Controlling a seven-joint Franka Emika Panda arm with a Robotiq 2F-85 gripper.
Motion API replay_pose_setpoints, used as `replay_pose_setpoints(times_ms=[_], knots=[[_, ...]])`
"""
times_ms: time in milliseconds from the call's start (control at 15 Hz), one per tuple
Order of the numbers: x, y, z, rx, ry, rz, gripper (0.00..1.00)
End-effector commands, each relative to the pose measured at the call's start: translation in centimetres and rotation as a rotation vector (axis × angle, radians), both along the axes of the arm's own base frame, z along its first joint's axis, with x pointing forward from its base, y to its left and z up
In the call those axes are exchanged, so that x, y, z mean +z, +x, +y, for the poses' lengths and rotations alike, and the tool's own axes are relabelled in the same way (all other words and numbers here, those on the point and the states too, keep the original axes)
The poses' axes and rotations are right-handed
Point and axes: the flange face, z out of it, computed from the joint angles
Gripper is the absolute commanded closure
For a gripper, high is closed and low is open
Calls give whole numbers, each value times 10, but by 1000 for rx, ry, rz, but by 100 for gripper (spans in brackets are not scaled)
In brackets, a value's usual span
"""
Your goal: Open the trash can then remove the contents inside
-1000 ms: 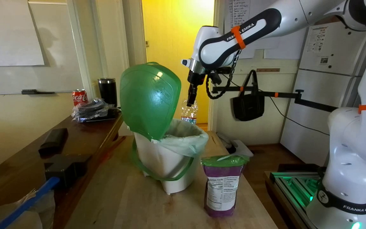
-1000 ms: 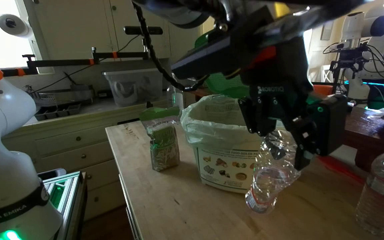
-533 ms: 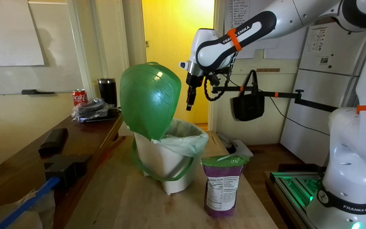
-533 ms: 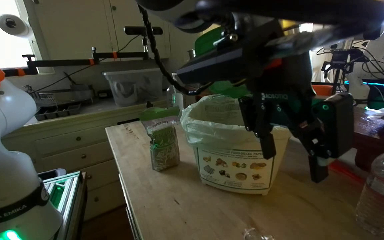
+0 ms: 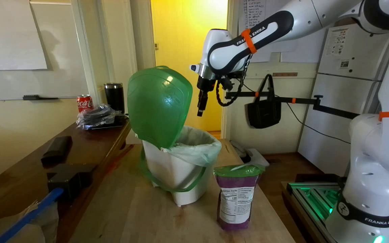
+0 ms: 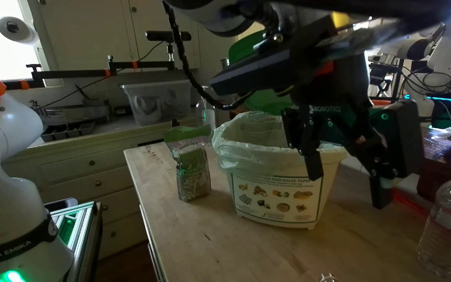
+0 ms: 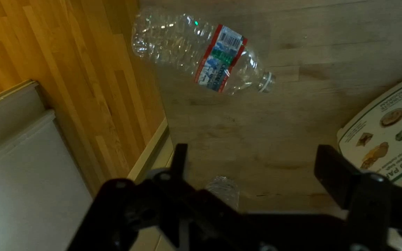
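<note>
The white trash can (image 5: pixel 181 175) stands on the wooden table with its green lid (image 5: pixel 159 104) raised and a pale liner (image 6: pixel 257 156) folded over its rim. Its bottom inside is hidden in every view. My gripper (image 6: pixel 349 186) hovers beside the can, above the table, its fingers wide apart with nothing between them; an exterior view shows the gripper (image 5: pixel 200 114) side-on. In the wrist view a clear plastic bottle (image 7: pixel 222 57) with a red-edged label lies on the table, away from the gripper (image 7: pixel 252 157). Only a tip of that bottle (image 6: pixel 328 278) shows in an exterior view.
Near the can stands a green-and-purple bag (image 5: pixel 238 199). An upright clear bottle (image 6: pixel 448 227) is at the table's far side. The table edge (image 7: pixel 168 120) drops to the floor in the wrist view. A dark desk (image 5: pixel 89 152) adjoins the table.
A second ago the bottle hung between my fingers. The fingers have since spread and the bottle has dropped to the table. The arm has shifted only slightly; can and lid stay put.
</note>
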Motion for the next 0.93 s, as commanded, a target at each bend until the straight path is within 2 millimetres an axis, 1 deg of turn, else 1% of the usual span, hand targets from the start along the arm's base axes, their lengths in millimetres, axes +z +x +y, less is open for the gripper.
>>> replay_pose_setpoints(times_ms=[0, 267, 467, 667, 867], knots=[[10, 1, 0, -14, -2, 15, 0], [29, -3, 6, -15, -5, -25, 0], [54, -12, 17, 2, 1, -72, 0], [88, -21, 37, 39, -9, -151, 0], [122, -24, 65, 82, -9, -231, 0]])
